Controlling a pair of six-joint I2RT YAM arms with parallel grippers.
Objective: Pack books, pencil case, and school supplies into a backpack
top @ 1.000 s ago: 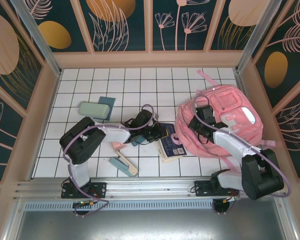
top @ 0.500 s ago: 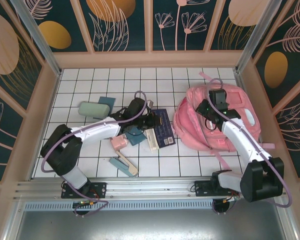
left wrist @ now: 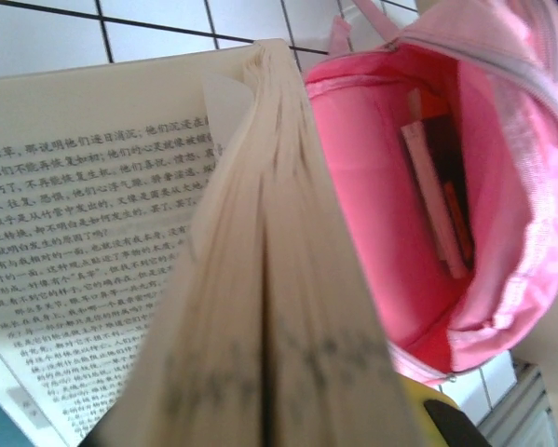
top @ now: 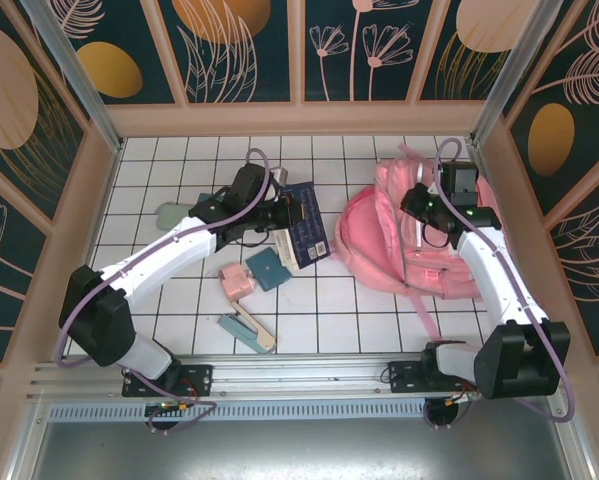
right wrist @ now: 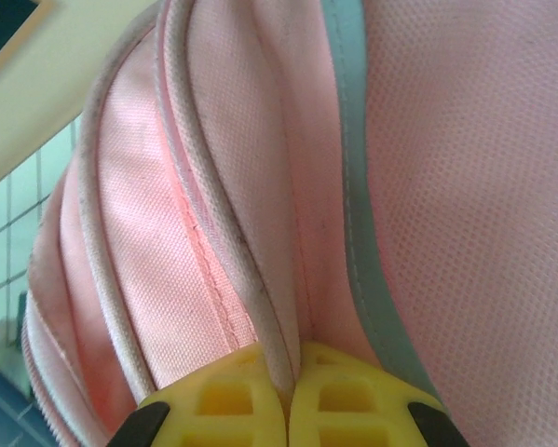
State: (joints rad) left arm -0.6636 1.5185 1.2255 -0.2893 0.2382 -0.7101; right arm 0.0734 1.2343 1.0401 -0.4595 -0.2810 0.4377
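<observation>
From above, you get bright, even light on the white worktop, with only soft, faint shadows on it. Close to your left hand, the page edges of the book smear out of focus; the print farther out is sharp, and the tiles beyond wash out white. At your right hand, the yellow fingertips look soft, while the backpack weave just ahead is crisp.
</observation>
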